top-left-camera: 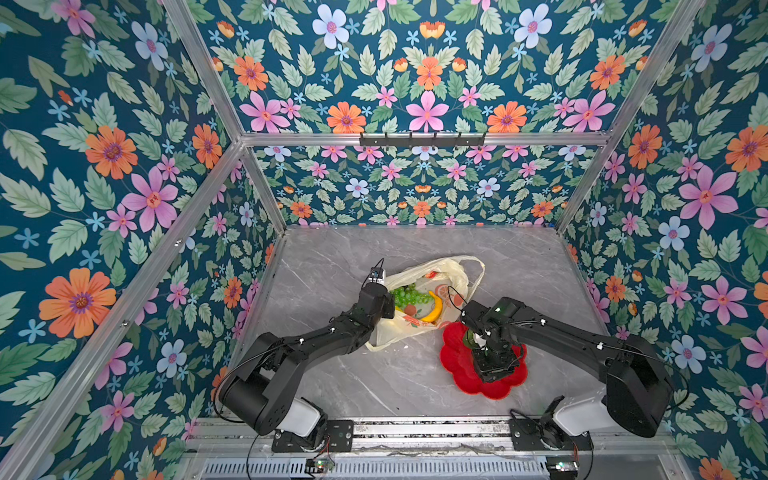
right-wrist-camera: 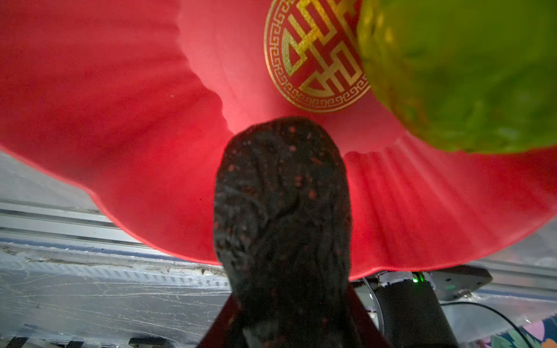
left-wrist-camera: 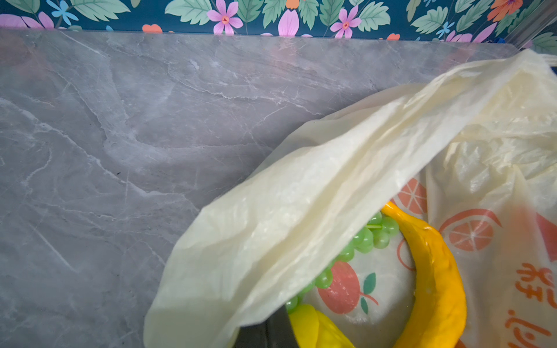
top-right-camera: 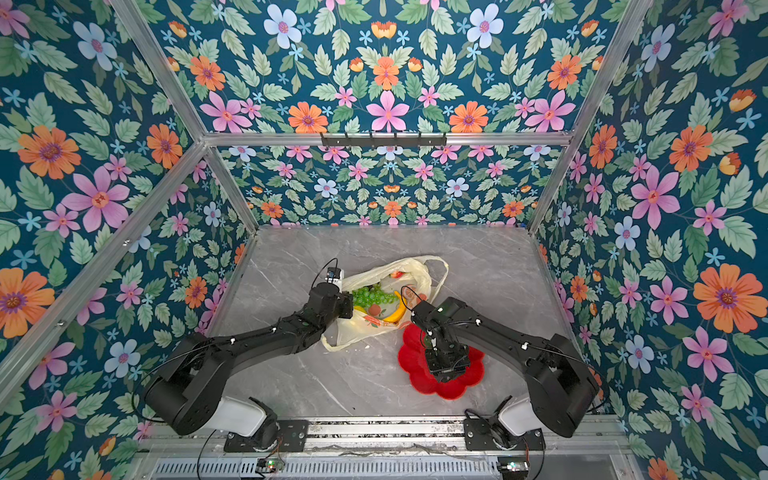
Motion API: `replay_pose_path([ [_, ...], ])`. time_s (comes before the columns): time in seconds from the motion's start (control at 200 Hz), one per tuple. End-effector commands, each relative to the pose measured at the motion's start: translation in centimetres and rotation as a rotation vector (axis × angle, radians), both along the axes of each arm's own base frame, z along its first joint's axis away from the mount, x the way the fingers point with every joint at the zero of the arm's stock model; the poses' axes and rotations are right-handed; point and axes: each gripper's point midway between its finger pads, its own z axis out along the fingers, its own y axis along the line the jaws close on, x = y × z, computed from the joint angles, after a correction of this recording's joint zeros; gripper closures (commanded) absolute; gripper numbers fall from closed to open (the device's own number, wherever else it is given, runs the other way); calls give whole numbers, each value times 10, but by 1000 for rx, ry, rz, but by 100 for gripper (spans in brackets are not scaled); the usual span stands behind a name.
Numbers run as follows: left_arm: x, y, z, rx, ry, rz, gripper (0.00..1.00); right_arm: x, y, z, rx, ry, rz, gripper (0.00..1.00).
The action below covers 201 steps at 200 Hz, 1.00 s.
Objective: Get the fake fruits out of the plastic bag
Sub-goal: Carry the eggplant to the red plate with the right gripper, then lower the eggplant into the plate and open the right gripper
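A red flower-shaped plastic plate (top-left-camera: 457,376) with a gold emblem sits on the grey marble-patterned table (top-left-camera: 332,266). The right gripper (right-wrist-camera: 286,319) hangs over this plate with its jaws partly closed around a dark, bumpy-skinned fake avocado (right-wrist-camera: 281,211), held clear above the plate's scalloped edge. A bumpy green plastic fruit (right-wrist-camera: 461,75) lies on the plate beside the emblem; in both top views it shows at the plate's rim on the side nearest the bag (top-left-camera: 469,340).

The thin, translucent pale-yellow plastic bag (top-left-camera: 455,272) with orange-red fruit prints lies just beside the plate, on its far left side, touching or nearly touching the rim. Its mouth gapes open. The left gripper (top-left-camera: 390,306) is at the side of the bag farthest from the plate, its jaws closed on the bag's edge, and the film drapes up from it in the left wrist view.

The other fake fruits are inside the bag: a glossy yellow plastic banana (left-wrist-camera: 434,271), a bunch of green plastic grapes (left-wrist-camera: 367,238) partly under the lifted film, and a yellow lemon-like piece (left-wrist-camera: 313,328) next to the left gripper.
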Motion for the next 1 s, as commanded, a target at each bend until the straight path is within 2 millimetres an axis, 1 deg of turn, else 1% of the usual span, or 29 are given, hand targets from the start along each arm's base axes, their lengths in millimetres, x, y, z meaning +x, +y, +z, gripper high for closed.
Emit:
replay_pose_path([
  [0.0, 2, 2, 3, 10, -13, 9, 100, -7, -8, -2, -44, 28, -29, 66],
  [0.09, 2, 2, 3, 9, -11, 8, 100, -13, -12, -6, -60, 49, -49, 65],
  [0.195, 2, 1, 2, 9, -9, 7, 100, -18, -15, -6, -74, 65, -68, 65],
  [0.455, 2, 1, 1, 11, -7, 7, 100, -30, -17, -9, -63, 102, -100, 63],
  [0.665, 2, 1, 0, 12, -5, 6, 100, -31, -14, -15, -53, 108, -112, 59],
  [0.88, 2, 1, 0, 13, -6, 8, 100, -31, -16, -17, -61, 107, -109, 51],
  [1.0, 2, 1, 1, 13, -8, 9, 100, -31, -16, -19, -61, 107, -107, 50],
])
